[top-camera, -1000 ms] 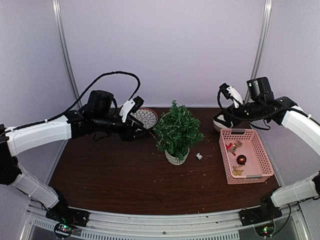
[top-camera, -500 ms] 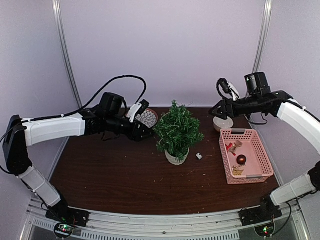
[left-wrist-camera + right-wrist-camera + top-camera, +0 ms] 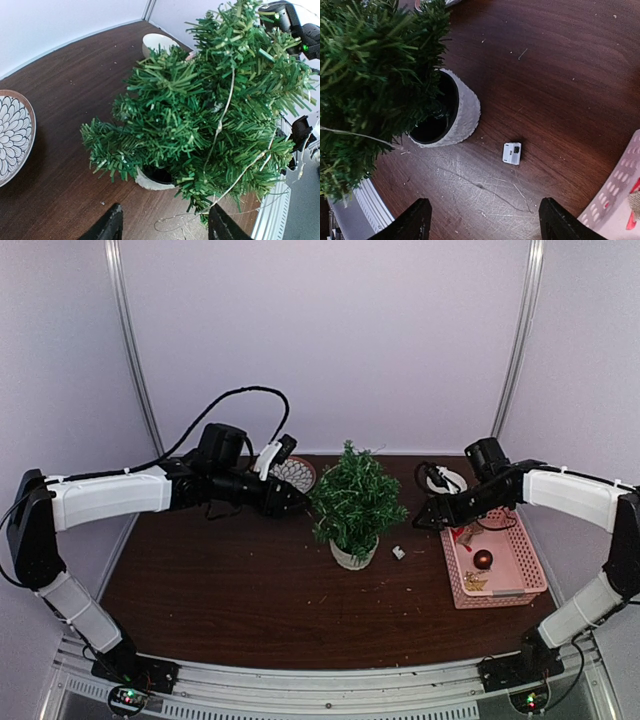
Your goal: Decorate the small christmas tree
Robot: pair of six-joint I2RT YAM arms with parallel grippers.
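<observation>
On the table (image 3: 230,590), the small christmas tree (image 3: 356,498) stands upright.

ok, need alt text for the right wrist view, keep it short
Looking down past the open right gripper, the small christmas tree fills the upper left, its white pot standing on the dark wooden table. A small white box lies beside the pot, apart from it, and a corner of a pink basket shows at lower right.
</observation>
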